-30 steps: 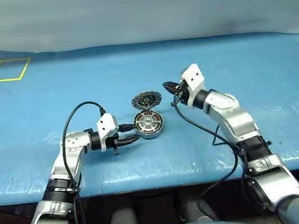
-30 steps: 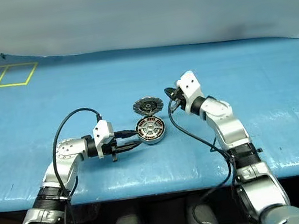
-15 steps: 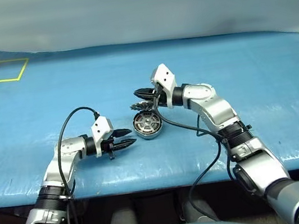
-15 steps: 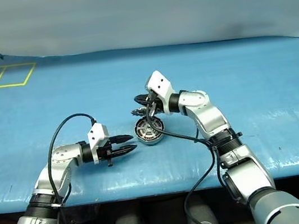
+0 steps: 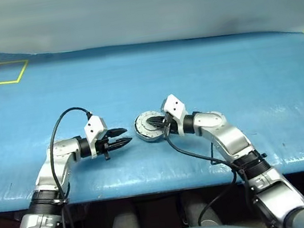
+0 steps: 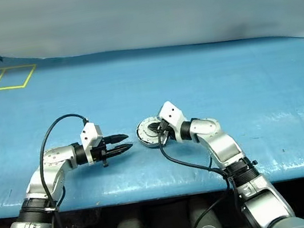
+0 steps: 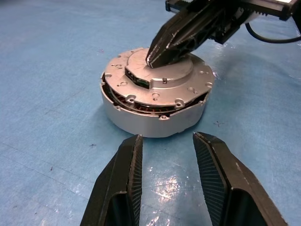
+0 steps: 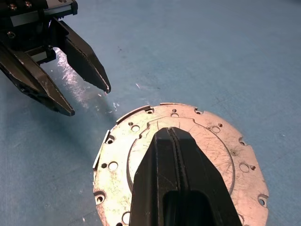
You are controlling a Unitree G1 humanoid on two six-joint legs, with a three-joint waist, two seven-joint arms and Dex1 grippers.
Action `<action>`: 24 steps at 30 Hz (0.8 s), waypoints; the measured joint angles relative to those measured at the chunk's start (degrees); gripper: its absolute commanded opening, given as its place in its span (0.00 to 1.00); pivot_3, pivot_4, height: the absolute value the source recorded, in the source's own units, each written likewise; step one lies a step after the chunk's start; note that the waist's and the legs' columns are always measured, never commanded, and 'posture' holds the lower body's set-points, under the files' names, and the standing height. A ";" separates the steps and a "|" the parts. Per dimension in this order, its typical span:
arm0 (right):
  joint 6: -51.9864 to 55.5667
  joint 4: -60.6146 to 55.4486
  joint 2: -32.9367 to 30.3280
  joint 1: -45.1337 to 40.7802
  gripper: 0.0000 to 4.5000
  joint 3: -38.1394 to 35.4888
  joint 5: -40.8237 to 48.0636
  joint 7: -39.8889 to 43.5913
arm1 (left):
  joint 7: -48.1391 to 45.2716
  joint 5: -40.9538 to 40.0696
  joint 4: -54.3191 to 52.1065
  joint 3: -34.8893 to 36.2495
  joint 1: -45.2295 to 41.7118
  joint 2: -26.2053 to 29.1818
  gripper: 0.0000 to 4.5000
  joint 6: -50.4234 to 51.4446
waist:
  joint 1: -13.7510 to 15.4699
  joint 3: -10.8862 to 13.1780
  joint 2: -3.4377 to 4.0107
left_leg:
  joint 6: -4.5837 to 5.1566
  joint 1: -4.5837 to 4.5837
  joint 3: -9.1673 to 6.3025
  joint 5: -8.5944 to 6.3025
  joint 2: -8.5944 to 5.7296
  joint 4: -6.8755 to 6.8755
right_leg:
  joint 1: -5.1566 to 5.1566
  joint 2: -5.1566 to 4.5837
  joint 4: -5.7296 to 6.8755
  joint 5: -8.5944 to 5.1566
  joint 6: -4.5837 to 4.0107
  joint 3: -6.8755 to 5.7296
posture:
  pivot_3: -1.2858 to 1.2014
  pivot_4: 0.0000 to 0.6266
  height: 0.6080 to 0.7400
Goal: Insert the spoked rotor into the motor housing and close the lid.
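Since a second ago the right gripper (image 7: 157, 55) has swung in from beyond the motor and come down onto it, and the lid (image 7: 162, 75) that was lying just behind the housing now sits on top of the motor housing (image 7: 155, 110). Meanwhile the left gripper (image 7: 167, 141) has backed off a little to its own side, so it no longer touches the housing.

Right gripper's fingers are pressed tight together, nothing pinched between them, and the closed tip rests on the raised middle of the lid's plain silver face. The lid looks slightly off, not flush: in the left wrist view there's a gap along the near edge and you can see the copper windings through it.

Left gripper's fingers (image 8: 84, 59) are spread part way with nothing between them, pointing at the housing from just beside it, fingertips close to the wall with a bit of blue table cover (image 5: 250, 75) showing in between.

Can't see the spoked rotor under the lid, so no idea how it's seated.
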 measured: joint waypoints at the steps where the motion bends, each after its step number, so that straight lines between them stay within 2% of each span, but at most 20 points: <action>1: -0.45 0.07 0.73 0.37 0.00 0.02 -0.30 -0.96 | 0.02 -0.40 -0.17 0.14 0.02 0.00 0.41 0.16 | 0.01 0.00 0.00 | 0.00 0.03 0.00 0.00 0.00 0.00 | 0.03 0.00 0.00 -0.01 0.02 0.00 | 0.52 0.24 1.00; 11: -3.54 -0.62 5.90 5.42 0.00 -1.15 -0.60 -7.73 | 1.08 -0.94 -1.67 0.40 0.69 -0.19 0.41 0.90 | 0.01 -0.09 -0.03 | -0.02 0.48 -0.01 0.00 0.02 -0.02 | 0.48 -0.01 -0.07 -0.09 0.05 0.00 | 0.52 0.24 1.00; 14: -2.69 -2.25 5.28 6.70 0.14 -2.47 1.13 -7.61 | 1.26 -0.96 -1.67 0.39 0.81 -0.29 0.41 1.06 | 0.09 -0.08 -0.02 | -0.03 0.49 0.00 0.00 0.01 -0.02 | 0.49 -0.04 -0.08 -0.09 0.05 0.00 | 0.52 0.24 1.00; 24: -1.54 -2.59 4.47 7.61 0.87 -5.56 1.87 -10.50 | 1.30 -0.79 -1.67 0.12 0.79 -1.17 0.41 0.65 | 0.01 -0.08 -0.02 | -0.03 0.51 0.00 0.00 0.01 -0.25 | 0.42 -0.05 -0.12 -0.17 -0.08 -0.02 | 0.52 0.24 1.00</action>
